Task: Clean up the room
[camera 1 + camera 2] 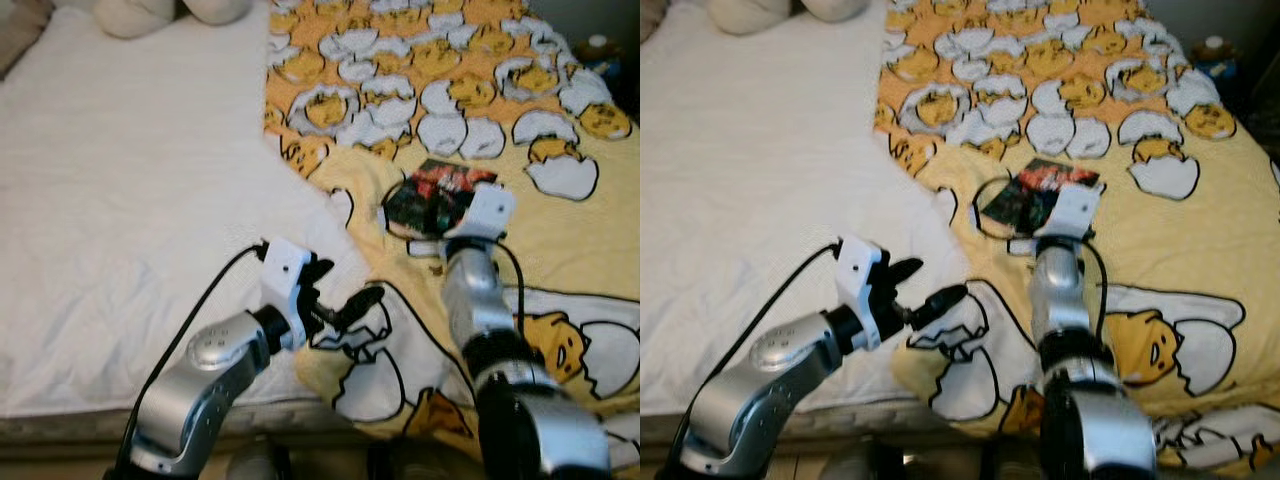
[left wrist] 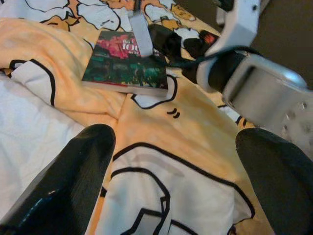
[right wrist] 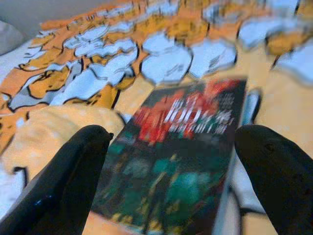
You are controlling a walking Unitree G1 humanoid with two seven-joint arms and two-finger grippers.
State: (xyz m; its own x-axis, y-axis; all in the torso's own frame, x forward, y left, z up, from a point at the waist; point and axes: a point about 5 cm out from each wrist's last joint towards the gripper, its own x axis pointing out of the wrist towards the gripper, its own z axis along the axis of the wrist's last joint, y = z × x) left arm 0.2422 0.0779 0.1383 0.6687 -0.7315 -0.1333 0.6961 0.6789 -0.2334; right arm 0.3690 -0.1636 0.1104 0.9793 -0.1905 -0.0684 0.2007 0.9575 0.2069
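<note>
Your right gripper (image 3: 168, 161) hovers with fingers spread wide either side of the dark book (image 1: 435, 192) lying flat on the yellow egg-print blanket (image 1: 560, 230), while your left gripper (image 1: 345, 295), fingers also apart, hangs over the blanket's edge beside the white sheet (image 1: 130, 190).

White sheet (image 1: 120, 200) beside the egg-patterned yellow blanket (image 1: 560, 230); cream plush toys (image 1: 170, 12) at the head.
</note>
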